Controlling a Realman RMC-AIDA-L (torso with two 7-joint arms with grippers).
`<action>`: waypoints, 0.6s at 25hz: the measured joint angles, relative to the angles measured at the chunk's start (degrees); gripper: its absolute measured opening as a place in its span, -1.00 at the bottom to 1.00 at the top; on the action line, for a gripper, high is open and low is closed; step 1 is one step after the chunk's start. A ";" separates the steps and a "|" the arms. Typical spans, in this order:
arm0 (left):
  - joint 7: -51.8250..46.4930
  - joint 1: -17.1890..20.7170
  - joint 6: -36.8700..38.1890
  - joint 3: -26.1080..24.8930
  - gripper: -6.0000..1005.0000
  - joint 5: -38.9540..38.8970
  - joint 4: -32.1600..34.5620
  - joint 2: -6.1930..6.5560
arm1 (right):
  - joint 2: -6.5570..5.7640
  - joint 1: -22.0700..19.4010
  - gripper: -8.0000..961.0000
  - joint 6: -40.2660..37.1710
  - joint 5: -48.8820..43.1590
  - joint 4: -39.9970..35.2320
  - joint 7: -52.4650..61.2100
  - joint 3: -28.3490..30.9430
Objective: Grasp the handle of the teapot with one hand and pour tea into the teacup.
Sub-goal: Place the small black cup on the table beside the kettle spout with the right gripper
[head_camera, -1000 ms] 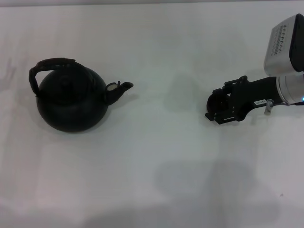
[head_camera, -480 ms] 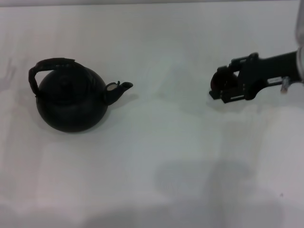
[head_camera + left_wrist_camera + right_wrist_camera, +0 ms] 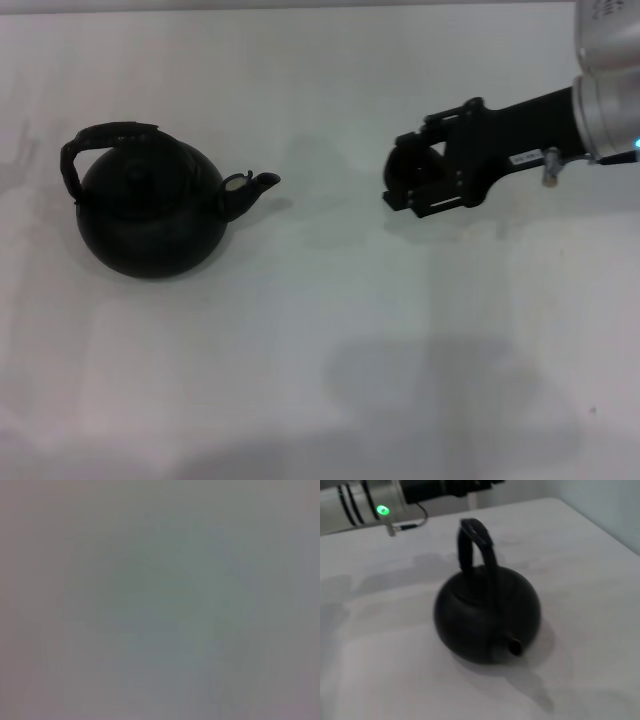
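Your head view had the round matte black teapot (image 3: pixel 150 215) on the white table (image 3: pixel 320 350) at left, spout toward the right gripper (image 3: pixel 412 185), well apart. Your head and right wrist views showed its arched handle (image 3: pixel 476 547) upright. The gripper clasped a small dark round thing, likely the teacup (image 3: pixel 412 172).

The right arm (image 3: pixel 605 75) has a smooth silver-grey cylindrical shell with faint dark lettering near its upper edge and a small blue light at its side. From it runs a matte black wrist section bearing a small white label, with a short silvery stub below. It ends in the right gripper (image 3: pixel 412 182), a boxy black assembly of angular plates and brackets with pale edges along its lower side.
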 joint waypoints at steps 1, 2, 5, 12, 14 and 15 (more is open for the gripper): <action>0.00 0.00 0.02 0.00 0.64 0.00 -0.02 -0.01 | 0.02 0.17 0.52 -0.10 0.79 0.21 -0.25 -0.72; 0.00 0.00 0.02 0.00 0.64 0.00 -0.02 -0.01 | 0.02 0.27 0.52 -0.22 1.32 0.36 -0.43 -1.14; 0.00 0.01 0.18 0.00 0.64 0.00 -0.32 -0.07 | 0.04 0.47 0.52 -0.32 2.89 0.69 -0.88 -2.67; -0.32 0.02 0.39 0.29 0.64 0.03 -0.44 -0.19 | 0.05 0.55 0.52 -1.22 3.99 1.27 -1.30 -6.13; -0.36 -0.02 0.57 0.33 0.63 0.13 -0.45 -0.24 | 0.09 0.56 0.52 -2.68 4.05 1.66 -1.35 -7.81; -0.38 0.00 0.73 0.34 0.63 0.21 -0.48 -0.24 | 0.11 0.54 0.52 -3.39 4.08 1.83 -1.36 -8.69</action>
